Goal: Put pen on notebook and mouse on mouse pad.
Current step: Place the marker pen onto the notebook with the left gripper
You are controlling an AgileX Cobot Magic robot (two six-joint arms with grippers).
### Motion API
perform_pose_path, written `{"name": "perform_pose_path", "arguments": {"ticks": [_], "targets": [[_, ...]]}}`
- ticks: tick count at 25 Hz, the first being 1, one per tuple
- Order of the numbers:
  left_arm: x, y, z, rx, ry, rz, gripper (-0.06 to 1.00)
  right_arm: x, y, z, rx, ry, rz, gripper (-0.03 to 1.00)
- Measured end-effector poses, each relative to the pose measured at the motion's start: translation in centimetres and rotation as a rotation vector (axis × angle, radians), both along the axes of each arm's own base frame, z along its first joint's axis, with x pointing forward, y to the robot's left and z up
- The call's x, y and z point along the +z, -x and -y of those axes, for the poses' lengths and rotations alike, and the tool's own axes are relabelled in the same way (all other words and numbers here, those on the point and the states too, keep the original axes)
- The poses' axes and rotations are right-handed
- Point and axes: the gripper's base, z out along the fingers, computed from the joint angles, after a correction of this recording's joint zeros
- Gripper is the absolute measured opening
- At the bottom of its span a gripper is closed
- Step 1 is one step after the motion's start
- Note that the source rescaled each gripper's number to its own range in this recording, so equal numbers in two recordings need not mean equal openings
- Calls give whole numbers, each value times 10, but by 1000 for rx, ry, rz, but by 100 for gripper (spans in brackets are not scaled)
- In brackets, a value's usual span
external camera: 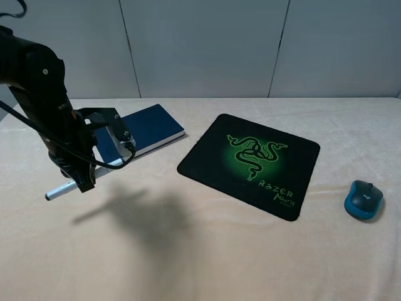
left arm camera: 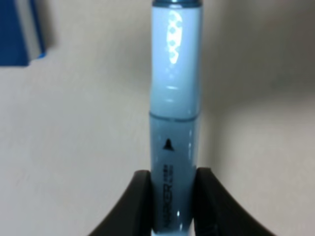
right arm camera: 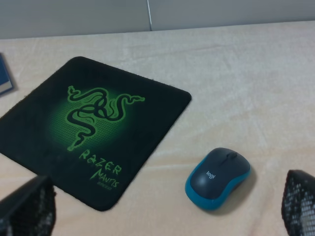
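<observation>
Two jaws of left gripper (left arm camera: 172, 189) pinching slim white marker-like pen (left arm camera: 175, 93); step calling for carrying far-right over dark navy hardcover notebook (external camera: 153, 124), lowering level before releasing.

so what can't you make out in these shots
Pen: exterior high, left gripper hides a middle part; left wrist, its print is blurred.
Notebook: exterior high, the left arm covers one end; left wrist edge cuts it to a corner.
Right gripper: missing from exterior high; right wrist edges cut off most of it.
</observation>
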Motion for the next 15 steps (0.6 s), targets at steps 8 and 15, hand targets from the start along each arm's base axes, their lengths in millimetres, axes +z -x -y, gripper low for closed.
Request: {"name": "perform_pose_path", "arguments": {"ticks": [8, 15], "targets": [[39, -18, 1, 9, 1, 70, 0, 0, 0, 0, 0, 0, 0, 100], [44, -67, 12, 32, 11, 109, 0, 0, 0, 0, 0, 0, 0, 100]]}}
